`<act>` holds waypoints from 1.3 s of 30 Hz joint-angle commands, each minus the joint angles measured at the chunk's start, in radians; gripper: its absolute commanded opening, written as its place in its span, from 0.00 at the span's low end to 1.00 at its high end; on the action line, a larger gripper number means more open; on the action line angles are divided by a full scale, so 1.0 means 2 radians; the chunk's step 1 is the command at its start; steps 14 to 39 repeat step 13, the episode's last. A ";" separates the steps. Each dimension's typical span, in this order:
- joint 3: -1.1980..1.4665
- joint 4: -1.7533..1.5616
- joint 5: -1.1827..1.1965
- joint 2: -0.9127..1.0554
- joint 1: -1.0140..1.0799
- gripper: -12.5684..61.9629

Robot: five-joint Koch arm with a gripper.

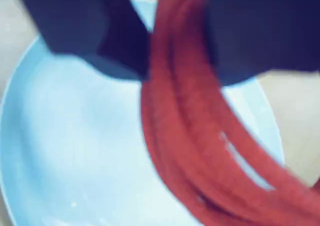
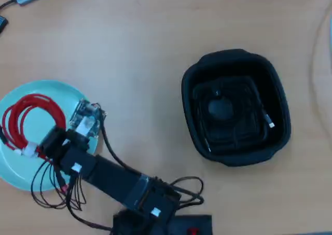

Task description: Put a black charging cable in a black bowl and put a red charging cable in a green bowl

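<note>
Step in hand: placing the red charging cable (image 2: 26, 115) in the green bowl (image 2: 21, 175). The hand (image 2: 39, 149) pinches the coil's strands over the dish. Coil long axis runs up-down in the overhead view. The black charging cable (image 2: 233, 126) lies in the black bowl (image 2: 189, 90). Next move: spread the hand and retract.

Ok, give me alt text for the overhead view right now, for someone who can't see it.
The gripper holds the red charging cable over the green bowl at left. At right, the black bowl contains the black charging cable.
</note>
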 commanded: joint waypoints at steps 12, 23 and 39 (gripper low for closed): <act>-0.035 -0.235 0.005 -0.143 -0.025 0.07; -0.035 -0.246 0.004 -0.146 -0.024 0.07; -0.035 -0.246 0.004 -0.146 -0.024 0.07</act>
